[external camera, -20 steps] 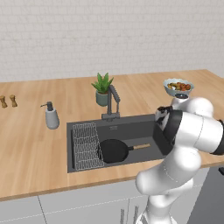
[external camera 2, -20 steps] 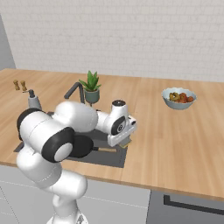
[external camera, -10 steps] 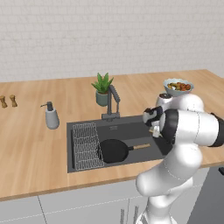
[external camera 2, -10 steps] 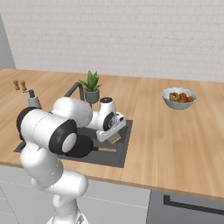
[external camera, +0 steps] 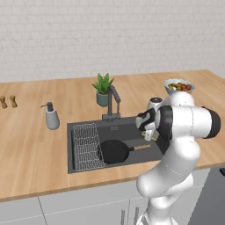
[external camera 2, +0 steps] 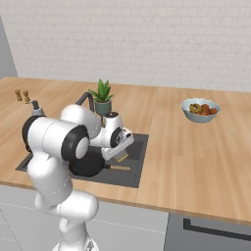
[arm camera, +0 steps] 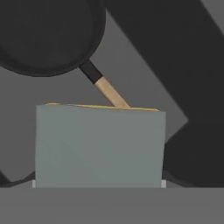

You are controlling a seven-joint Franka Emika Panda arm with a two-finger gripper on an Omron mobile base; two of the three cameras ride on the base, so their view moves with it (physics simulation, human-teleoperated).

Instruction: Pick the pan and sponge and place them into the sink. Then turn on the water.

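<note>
Left base view: pan [external camera: 114,150] lies in the sink [external camera: 72,149] beside the rack [external camera: 86,146]; gripper [external camera: 148,134] hangs over the basin's right side.

Right base view: sponge [external camera 2: 121,157] edge peeks below the hand, above the pan handle.

Hand view: jaws grasp the sponge [arm camera: 99,146]. Released here, it could land on the handle [arm camera: 110,92] and rest crooked.

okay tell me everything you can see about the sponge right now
The sponge is a small flat rectangular block with a grey-green face and a thin yellow layer showing along one edge. In the hand view it sits right in front of the camera, held between the fingers of the gripper, its broad face toward the lens. It hangs above the sink, over the wooden handle of the pan, which already lies in the basin. It touches nothing apart from the gripper.
</note>
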